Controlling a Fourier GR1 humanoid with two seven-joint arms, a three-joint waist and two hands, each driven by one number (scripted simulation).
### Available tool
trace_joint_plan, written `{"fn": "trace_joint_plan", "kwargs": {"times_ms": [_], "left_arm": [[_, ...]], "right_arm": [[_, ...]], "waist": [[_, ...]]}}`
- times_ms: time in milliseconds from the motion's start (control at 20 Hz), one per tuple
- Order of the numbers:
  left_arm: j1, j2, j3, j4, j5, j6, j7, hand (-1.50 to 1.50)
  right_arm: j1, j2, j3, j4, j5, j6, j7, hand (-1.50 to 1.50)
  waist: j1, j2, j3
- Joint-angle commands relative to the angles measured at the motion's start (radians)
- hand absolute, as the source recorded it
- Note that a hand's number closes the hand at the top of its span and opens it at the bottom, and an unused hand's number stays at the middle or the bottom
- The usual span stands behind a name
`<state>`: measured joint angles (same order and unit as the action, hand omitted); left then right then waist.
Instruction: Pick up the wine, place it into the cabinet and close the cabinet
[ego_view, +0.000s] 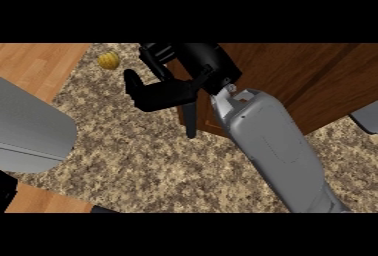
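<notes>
No wine bottle shows in the head view. My right hand (168, 93) is at the upper middle, on the end of the grey right forearm (275, 150) that rises from the lower right. Its fingers are spread and mostly straight. One finger (190, 119) points down along the near edge of the brown wooden cabinet (310, 80), and the thumb (132, 83) sticks out to the left. Nothing is seen in its grasp. The hand and wrist hide the cabinet's left part. Of my left arm only the grey forearm (29, 130) shows, at the left edge.
A small yellow round object (108, 60) lies on the speckled stone counter (140, 165) at the upper left. Light wood floor (37, 60) shows beyond the counter's left edge. A grey shape (366, 118) pokes in at the right edge.
</notes>
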<state>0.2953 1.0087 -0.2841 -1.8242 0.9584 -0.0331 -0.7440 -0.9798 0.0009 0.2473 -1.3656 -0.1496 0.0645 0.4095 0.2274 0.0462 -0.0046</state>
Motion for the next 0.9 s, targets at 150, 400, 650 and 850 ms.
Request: {"fn": "trace_joint_plan", "kwargs": {"times_ms": [150, 400, 650, 850], "left_arm": [[0.000, -0.015, -0.002, 0.018, 0.008, 0.006, 0.005, 1.50], [-0.001, -0.016, 0.009, 0.024, 0.005, 0.019, 0.001, 1.50], [0.011, -0.024, 0.004, 0.036, 0.000, 0.011, -0.007, 1.50], [0.013, -0.020, 0.004, 0.039, -0.007, 0.008, -0.007, 1.50]], "right_arm": [[-0.055, -0.059, -0.120, 0.214, -0.012, -0.057, -0.024, 1.50], [-0.024, -0.091, -0.112, 0.244, -0.021, -0.037, -0.063, 1.50], [-0.002, -0.106, -0.116, 0.267, -0.040, -0.001, -0.123, 1.50], [-0.012, -0.111, -0.117, 0.288, -0.053, 0.031, -0.158, 1.50]], "waist": [[-0.030, 0.037, -0.002], [-0.050, 0.039, 0.000], [-0.066, 0.038, -0.001], [-0.071, 0.035, -0.001]]}}
